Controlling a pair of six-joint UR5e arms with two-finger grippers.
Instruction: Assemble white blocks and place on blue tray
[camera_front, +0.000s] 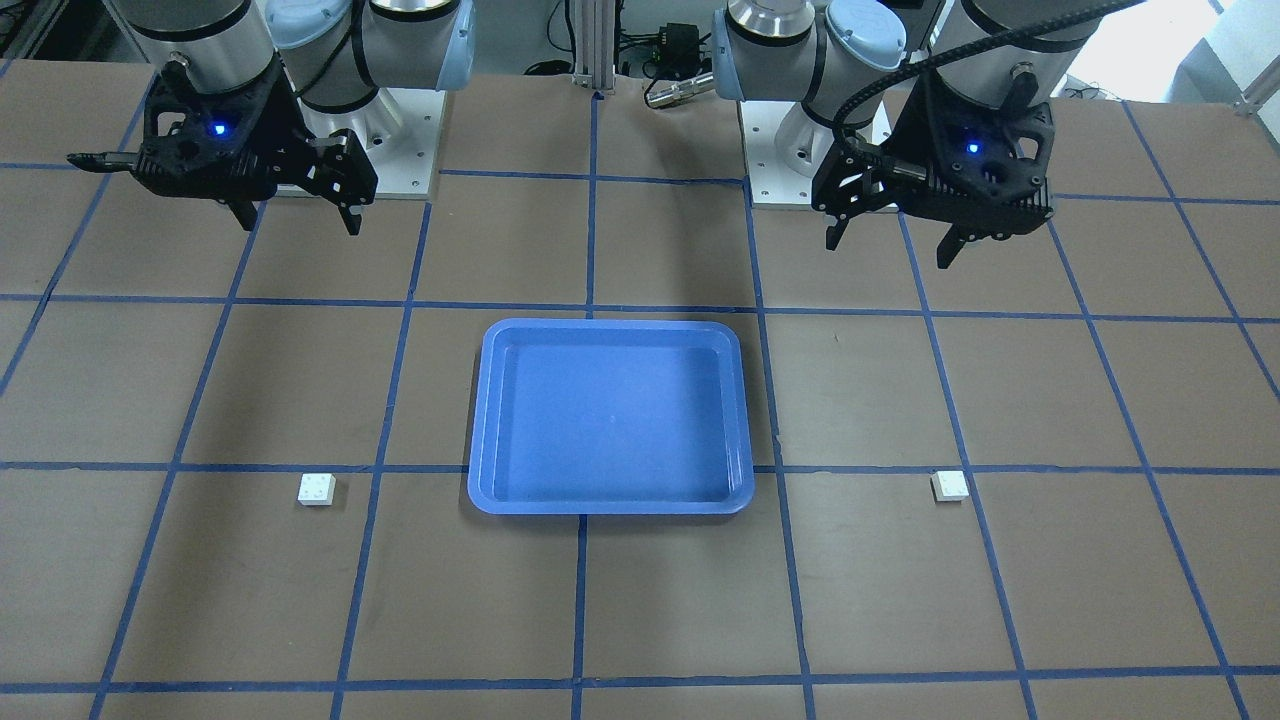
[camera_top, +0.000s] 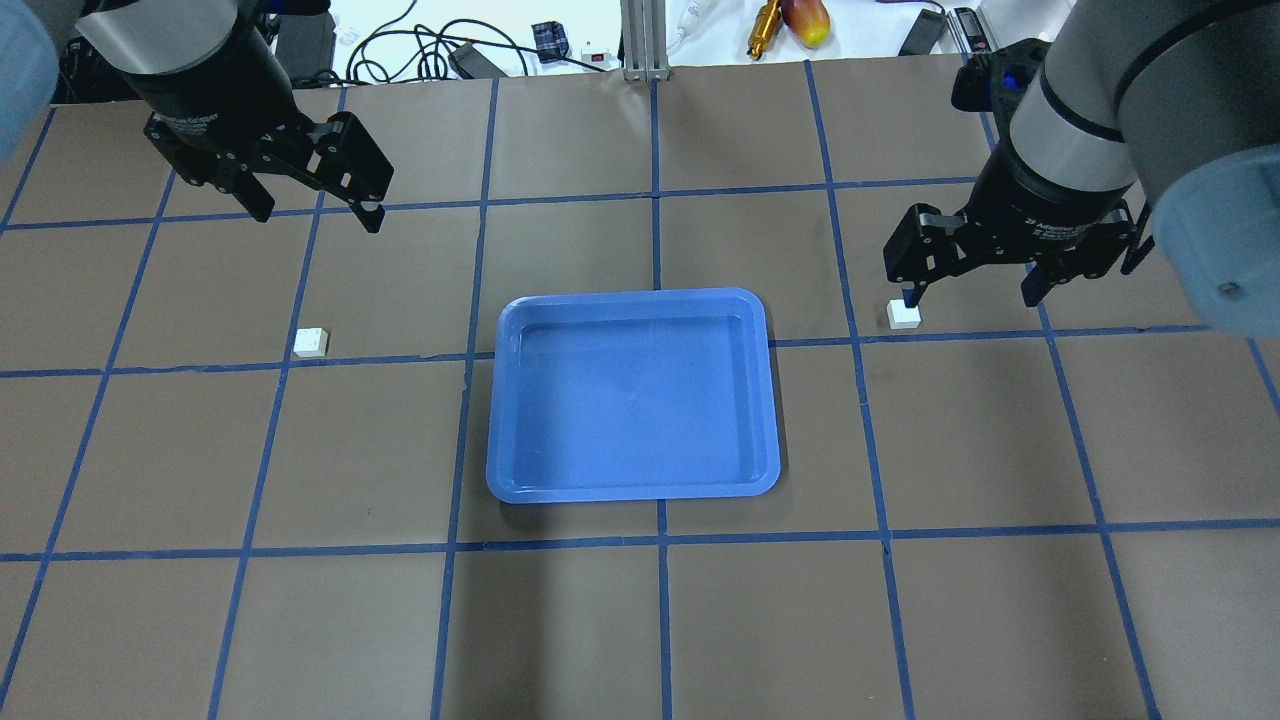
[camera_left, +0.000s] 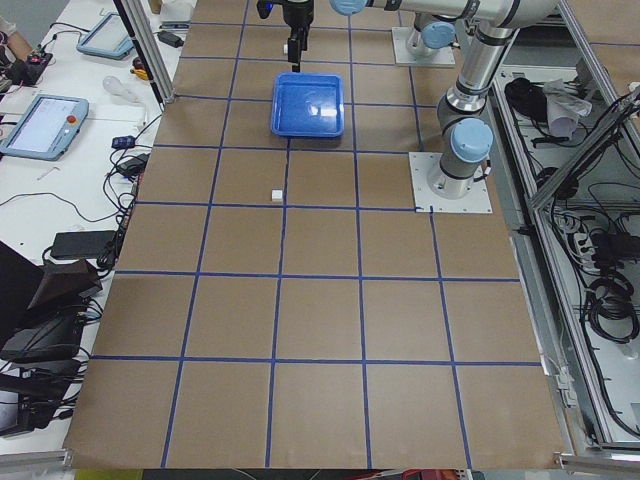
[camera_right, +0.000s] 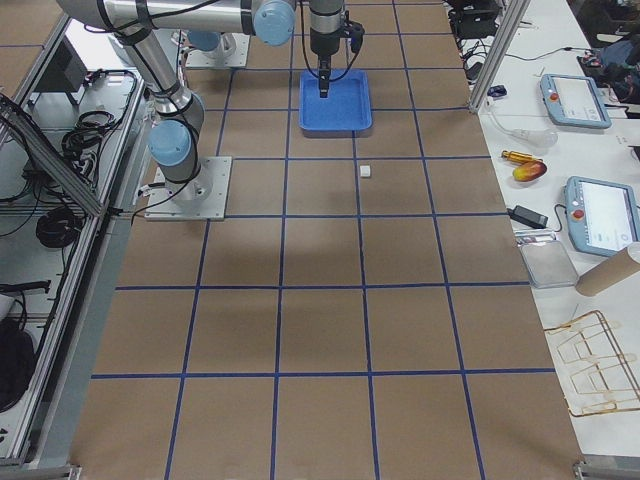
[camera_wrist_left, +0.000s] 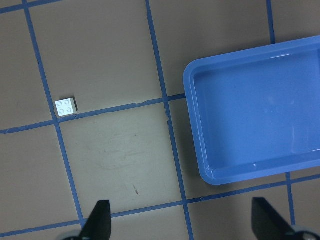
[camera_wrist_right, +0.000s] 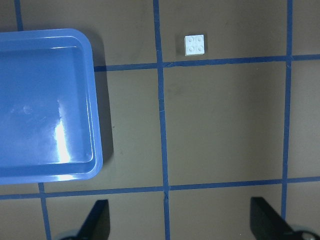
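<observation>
The blue tray (camera_top: 632, 300) lies empty at the table's middle. One white block (camera_top: 311, 343) lies on the table to the tray's left, and also shows in the left wrist view (camera_wrist_left: 66, 106). The other white block (camera_top: 904, 315) lies to the tray's right, and also shows in the right wrist view (camera_wrist_right: 195, 44). My left gripper (camera_top: 320, 220) is open and empty, held above the table on the near side of its block. My right gripper (camera_top: 968, 300) is open and empty, hovering high above the table. The blocks are apart, each studs up.
The brown table (camera_top: 640, 620) carries a grid of blue tape lines. The arm bases (camera_front: 800, 150) stand at the robot's side. Cables and small tools (camera_top: 790, 20) lie beyond the table's far edge. Tablets (camera_right: 575, 100) sit on the side benches.
</observation>
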